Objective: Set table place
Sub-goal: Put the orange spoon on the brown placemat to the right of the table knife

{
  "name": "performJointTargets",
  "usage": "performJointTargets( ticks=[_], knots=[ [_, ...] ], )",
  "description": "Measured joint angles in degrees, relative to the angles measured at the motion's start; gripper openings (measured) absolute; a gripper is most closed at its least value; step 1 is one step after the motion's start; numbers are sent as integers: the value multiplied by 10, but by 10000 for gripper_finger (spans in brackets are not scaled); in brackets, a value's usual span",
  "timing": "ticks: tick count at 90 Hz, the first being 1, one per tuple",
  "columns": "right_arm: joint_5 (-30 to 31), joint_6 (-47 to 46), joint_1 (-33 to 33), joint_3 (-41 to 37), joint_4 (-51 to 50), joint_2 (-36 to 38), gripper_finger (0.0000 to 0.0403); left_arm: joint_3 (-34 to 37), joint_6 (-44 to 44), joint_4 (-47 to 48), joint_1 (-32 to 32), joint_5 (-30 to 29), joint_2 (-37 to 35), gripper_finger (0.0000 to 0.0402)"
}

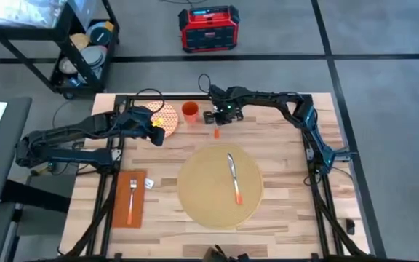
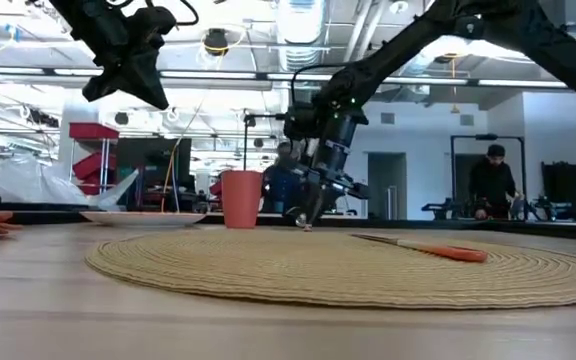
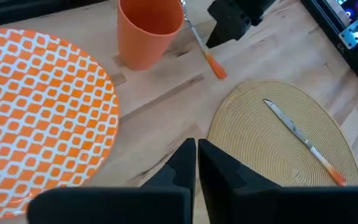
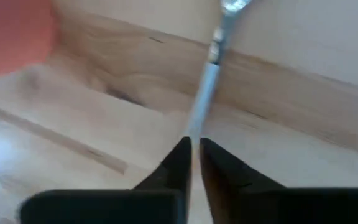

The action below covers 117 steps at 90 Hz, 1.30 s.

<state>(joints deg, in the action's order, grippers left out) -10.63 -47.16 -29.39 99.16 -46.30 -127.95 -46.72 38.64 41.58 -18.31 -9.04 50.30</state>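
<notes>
the right gripper point(image 1: 217, 122) is clamped on a spoon point(image 3: 202, 45) beside the orange cup point(image 1: 190, 112), beyond the tan placemat point(image 1: 202, 191) on the table point(image 1: 282, 218); a knife point(image 1: 233, 177) lies on the placemat; the left gripper point(image 3: 196, 163), fingers together, hovers beside the patterned plate point(image 3: 36, 112).

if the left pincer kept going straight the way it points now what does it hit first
Probably bare table. The left pincer, shut and empty, aims at the strip of wood between the plate and the placemat, toward the cup. Depth is unclear.
</notes>
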Motion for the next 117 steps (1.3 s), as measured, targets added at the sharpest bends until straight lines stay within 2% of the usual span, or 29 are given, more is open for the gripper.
performJointTargets(
  ticks=[12,25,38,59,76,84,95,104,117],
  knots=[
    [0,14,1,0,-59,1,3,0,-5,0,0,1,0,0],
    [-4,55,21,16,-65,23,0,0,-7,-1,0,1,0,0],
    [3,130,23,91,-116,26,0,0,-5,2,0,5,0,0],
    [17,212,-63,223,-194,-51,0,0,-3,2,0,14,6,0],
    [17,271,-89,359,-270,-137,0,0,0,2,-1,14,9,0],
    [-6,282,-87,338,-247,-136,0,0,8,1,-1,14,10,0],
    [-32,305,-84,352,-287,-166,0,0,14,3,-1,14,12,0],
    [-24,323,-73,353,-314,-170,0,0,27,-4,-1,14,19,0],
    [23,345,-53,356,-321,-130,0,0,45,-52,-1,16,37,0]
  ],
)
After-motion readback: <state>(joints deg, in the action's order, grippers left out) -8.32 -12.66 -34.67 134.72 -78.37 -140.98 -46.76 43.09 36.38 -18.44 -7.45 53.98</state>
